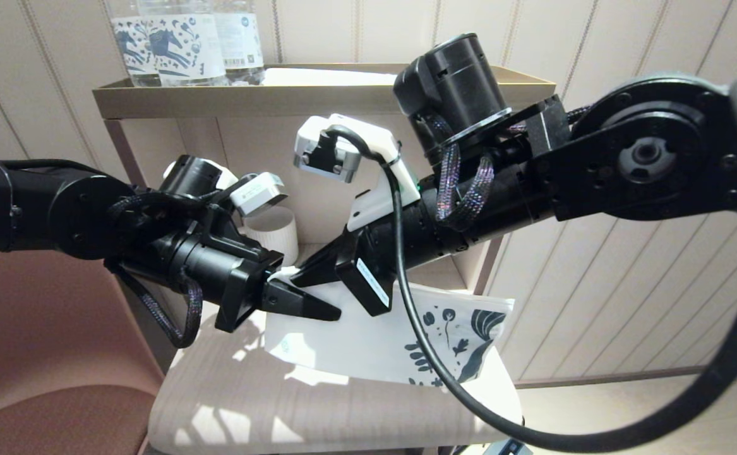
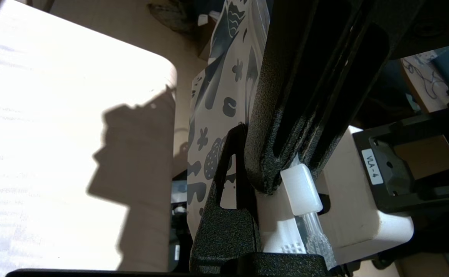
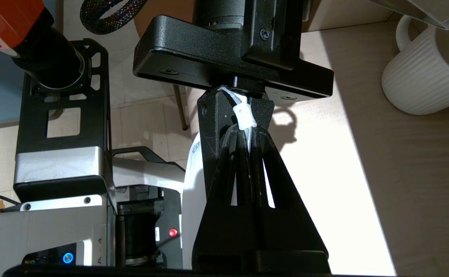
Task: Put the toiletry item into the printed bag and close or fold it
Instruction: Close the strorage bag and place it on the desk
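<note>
Nowhere can the small white stick-like toiletry packet be made out, and both arms hide much of the flat white plastic pouch with dark blue floral print (image 1: 368, 341). It hangs lifted above the pale table (image 1: 229, 404), printed end beyond the right edge. The left gripper (image 1: 292, 302) and right gripper (image 3: 247, 127) pinch its zip top, fingers closed beside the white slider (image 3: 244, 116). A ribbed white mug (image 3: 420, 80) stands near.

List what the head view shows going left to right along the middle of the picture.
Left gripper → white ribbed mug → right gripper → blue-floral end of the white plastic printed bag.
</note>
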